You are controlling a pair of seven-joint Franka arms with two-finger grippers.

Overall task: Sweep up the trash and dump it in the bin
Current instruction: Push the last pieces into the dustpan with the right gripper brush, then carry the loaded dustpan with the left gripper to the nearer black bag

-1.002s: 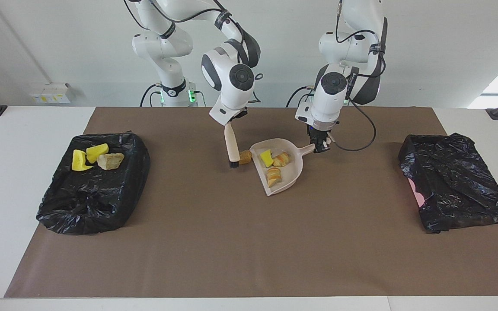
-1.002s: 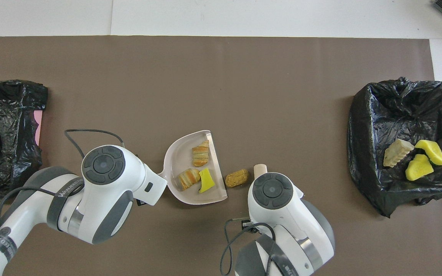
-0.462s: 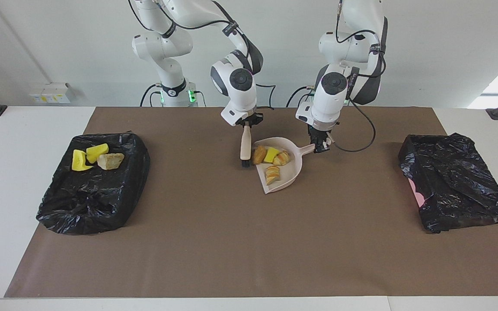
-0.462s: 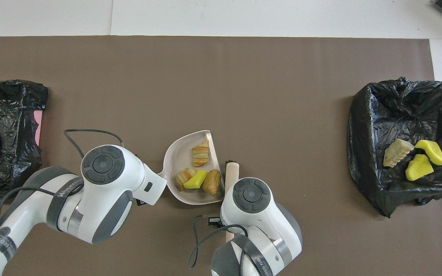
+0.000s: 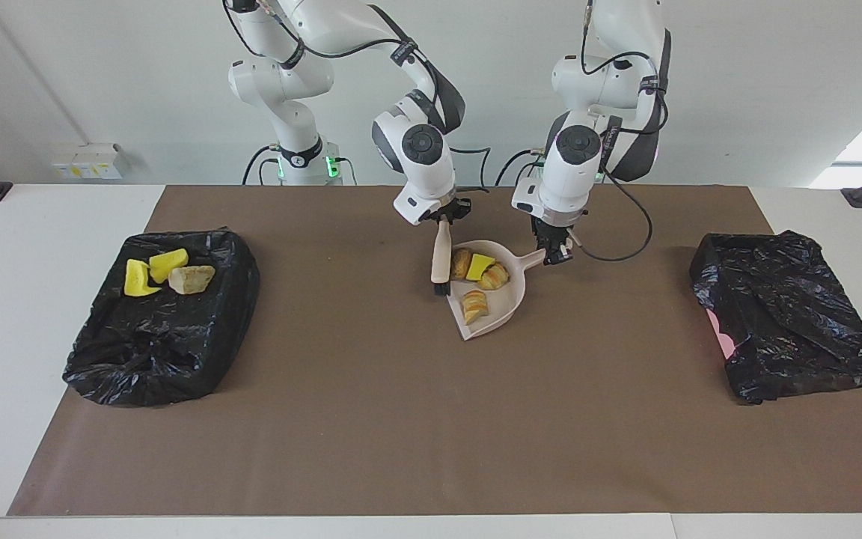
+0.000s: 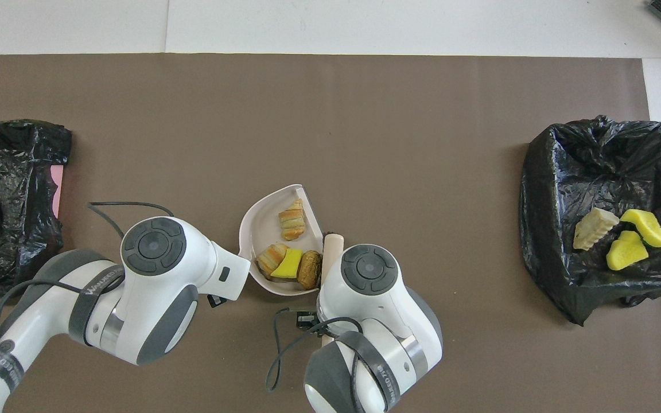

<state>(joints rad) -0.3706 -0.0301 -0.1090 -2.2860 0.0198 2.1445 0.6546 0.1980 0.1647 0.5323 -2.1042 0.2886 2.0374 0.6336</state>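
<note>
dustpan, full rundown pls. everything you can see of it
The dustpan is a pale beige scoop, plastic by its look, with a raised curved back wall, a straight open lip and a short handle. It sits mid-table on the brown mat. The left claw is shut on the handle. Inside lie four pieces of trash: a brown oval lump, a yellow piece and two striped beige chunks. The brush, held by the right claw, stands at the open lip beside the brown lump.

Open mat point(image 5: 371, 419) between both bags point(image 5: 161, 322)
</note>
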